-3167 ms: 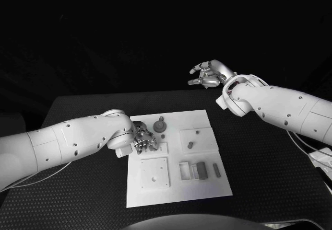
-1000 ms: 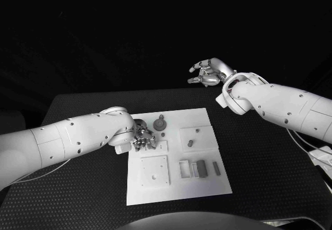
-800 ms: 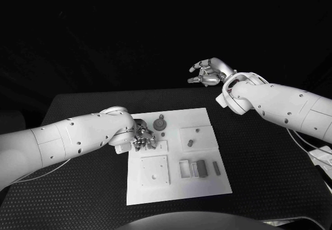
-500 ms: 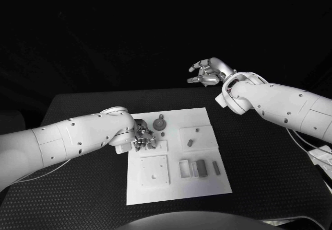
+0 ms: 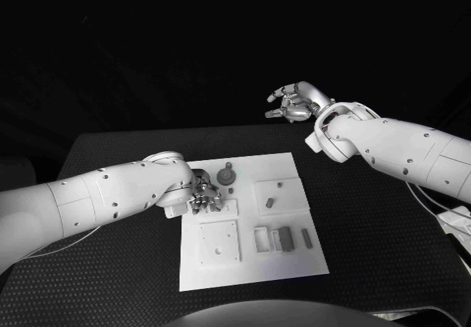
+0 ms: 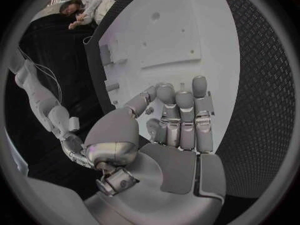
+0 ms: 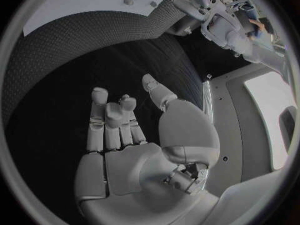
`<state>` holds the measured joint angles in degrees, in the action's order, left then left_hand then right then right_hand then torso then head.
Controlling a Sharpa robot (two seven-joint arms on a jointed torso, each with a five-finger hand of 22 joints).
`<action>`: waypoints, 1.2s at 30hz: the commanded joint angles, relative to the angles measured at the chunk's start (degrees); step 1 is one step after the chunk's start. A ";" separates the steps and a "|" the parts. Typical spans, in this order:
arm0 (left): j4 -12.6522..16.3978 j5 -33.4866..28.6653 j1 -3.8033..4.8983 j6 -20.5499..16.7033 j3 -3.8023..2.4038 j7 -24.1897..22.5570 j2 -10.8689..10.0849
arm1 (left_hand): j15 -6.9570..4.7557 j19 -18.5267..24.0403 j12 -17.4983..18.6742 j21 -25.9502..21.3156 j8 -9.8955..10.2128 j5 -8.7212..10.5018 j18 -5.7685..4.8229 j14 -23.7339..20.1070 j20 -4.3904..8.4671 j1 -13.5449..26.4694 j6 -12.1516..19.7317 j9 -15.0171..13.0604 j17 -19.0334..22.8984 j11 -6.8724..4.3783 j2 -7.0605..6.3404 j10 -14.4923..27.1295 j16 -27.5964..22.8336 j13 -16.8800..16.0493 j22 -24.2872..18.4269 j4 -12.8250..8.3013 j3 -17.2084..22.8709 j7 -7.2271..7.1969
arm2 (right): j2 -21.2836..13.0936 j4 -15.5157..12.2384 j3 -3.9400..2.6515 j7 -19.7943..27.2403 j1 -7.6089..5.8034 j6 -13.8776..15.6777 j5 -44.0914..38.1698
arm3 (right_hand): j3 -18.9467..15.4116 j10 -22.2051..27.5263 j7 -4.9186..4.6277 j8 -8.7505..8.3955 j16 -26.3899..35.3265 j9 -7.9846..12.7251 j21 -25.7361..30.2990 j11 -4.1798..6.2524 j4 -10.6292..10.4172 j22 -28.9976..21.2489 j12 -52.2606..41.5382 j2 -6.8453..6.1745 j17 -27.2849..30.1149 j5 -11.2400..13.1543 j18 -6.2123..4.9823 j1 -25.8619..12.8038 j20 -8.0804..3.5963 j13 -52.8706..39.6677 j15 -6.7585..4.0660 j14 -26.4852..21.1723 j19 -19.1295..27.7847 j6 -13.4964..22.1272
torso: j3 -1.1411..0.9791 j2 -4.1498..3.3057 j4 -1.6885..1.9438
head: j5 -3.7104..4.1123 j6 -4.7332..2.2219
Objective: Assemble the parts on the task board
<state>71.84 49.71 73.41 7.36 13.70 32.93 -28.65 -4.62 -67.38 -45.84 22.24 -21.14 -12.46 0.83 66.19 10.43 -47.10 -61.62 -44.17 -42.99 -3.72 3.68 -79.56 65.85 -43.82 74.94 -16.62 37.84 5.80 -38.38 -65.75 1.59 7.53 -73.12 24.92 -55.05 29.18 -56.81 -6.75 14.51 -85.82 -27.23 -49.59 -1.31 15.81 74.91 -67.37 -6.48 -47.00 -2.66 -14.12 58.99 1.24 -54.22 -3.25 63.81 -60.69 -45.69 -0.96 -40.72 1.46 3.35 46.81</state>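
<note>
I see my left hand with fingers curled down on the left edge of the white board in the frame's middle, whether pinching a part I cannot tell, while my right hand hangs empty and half-curled at upper right; the small parts look light, stiff and slippery, best pinched at their sides.

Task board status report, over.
Left hand down on task board, fingers curled, grasp unclear. Right hand raised beyond table, holding nothing. Grey parts lie unobstructed.
</note>
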 commanded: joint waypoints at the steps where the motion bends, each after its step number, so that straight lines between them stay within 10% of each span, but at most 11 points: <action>1: 0.02 0.48 -0.05 1.33 0.00 -0.19 0.38 | -0.41 -0.56 -0.43 0.29 -0.30 -0.01 1.03 -0.68 0.20 0.33 -8.13 0.01 0.23 -1.95 0.32 0.86 0.58 0.04 1.33 0.21 0.36 -5.51 | 0.02 -0.11 -0.03 0.35 0.01 -0.70 -0.32 | 0.06 4.27 -2.64 -0.02 0.17 0.08 0.23 -1.66 0.31 1.03 -0.26 0.63 -0.02 -0.23 -0.88 -0.01 0.05 0.07 0.03 -0.50 0.54 -3.07 | -0.04 0.01 0.00 | -0.02 0.07; 36: 0.01 3.68 -0.27 1.24 0.00 -0.31 1.80 | -0.60 -1.40 -1.37 1.02 -0.73 -0.89 1.31 -0.12 0.39 1.95 -9.05 -0.48 2.03 -2.43 1.61 0.17 2.32 0.42 1.31 0.27 0.52 -6.00 | -0.06 -0.29 -0.03 0.34 0.01 -0.82 -0.40 | 0.03 4.29 -2.63 0.00 0.16 0.10 0.26 -1.66 0.36 1.03 -0.33 0.67 -0.01 -0.23 -0.88 0.03 0.08 0.13 0.03 -0.53 0.56 -3.09 | 0.02 0.03 0.07 | 0.09 0.46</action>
<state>71.40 52.64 73.46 8.36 13.63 33.52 -27.45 -4.81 -68.35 -46.94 22.90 -21.58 -13.15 0.99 66.00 10.93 -45.11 -62.04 -44.75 -41.00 -4.13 4.63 -79.97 67.89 -43.44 74.92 -16.40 38.02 5.41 -38.42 -65.94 1.59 7.52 -73.12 24.81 -55.07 29.18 -56.81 -6.69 14.51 -85.82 -27.19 -49.59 -1.31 15.81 74.90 -67.37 -6.48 -47.00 -2.66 -13.81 58.99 1.44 -54.19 -3.25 63.81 -60.49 -45.76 -0.93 -40.69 1.50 3.46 47.25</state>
